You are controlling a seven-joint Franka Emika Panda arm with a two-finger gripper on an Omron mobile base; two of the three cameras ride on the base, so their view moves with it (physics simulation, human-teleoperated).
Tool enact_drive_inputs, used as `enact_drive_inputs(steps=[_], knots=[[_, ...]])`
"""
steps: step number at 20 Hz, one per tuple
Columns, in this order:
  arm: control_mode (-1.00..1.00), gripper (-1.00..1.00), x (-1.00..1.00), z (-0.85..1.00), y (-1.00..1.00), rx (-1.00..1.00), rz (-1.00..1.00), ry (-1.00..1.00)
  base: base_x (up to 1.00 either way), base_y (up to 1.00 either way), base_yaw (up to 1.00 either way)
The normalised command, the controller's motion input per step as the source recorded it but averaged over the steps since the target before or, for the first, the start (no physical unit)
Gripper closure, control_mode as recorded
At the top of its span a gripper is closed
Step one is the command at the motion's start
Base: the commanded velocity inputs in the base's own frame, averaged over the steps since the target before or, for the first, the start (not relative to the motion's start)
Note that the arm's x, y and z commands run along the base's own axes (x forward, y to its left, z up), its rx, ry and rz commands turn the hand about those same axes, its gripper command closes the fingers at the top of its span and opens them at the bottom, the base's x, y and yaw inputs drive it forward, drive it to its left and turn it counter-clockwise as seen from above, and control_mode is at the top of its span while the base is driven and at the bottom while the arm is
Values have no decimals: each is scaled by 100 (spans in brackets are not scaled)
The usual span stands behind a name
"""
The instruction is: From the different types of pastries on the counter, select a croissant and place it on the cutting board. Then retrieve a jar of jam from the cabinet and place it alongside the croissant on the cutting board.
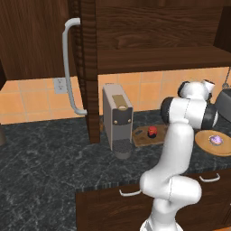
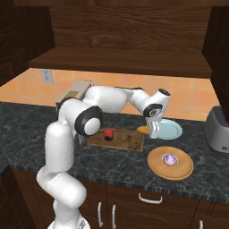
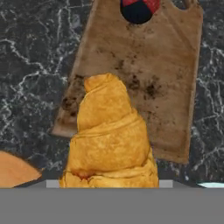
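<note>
Tool (image 2: 152,133) closed on croissant (image 3: 110,140), carried just off the end of the cutting board (image 3: 148,78), above the dark worktop (image 3: 35,65). Jar of jam (image 2: 108,133) standing on board's far end.

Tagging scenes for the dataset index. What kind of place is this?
A simulated home kitchen, by the look of it: dark marble-veined counter under wood wall cabinets, a coffee machine by the tiled backsplash, and a cutting board with a jam jar on it.
</note>
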Motion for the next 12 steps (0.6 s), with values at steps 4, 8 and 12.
enact_drive_inputs(steps=[4,8,12], knots=[[-100,100,-100,91,69,-9,7,-26,0,0,0],[-100,100,-91,74,67,-21,9,-39,0,0,0],[-100,100,-16,36,9,-22,2,-6,0,0,0]])
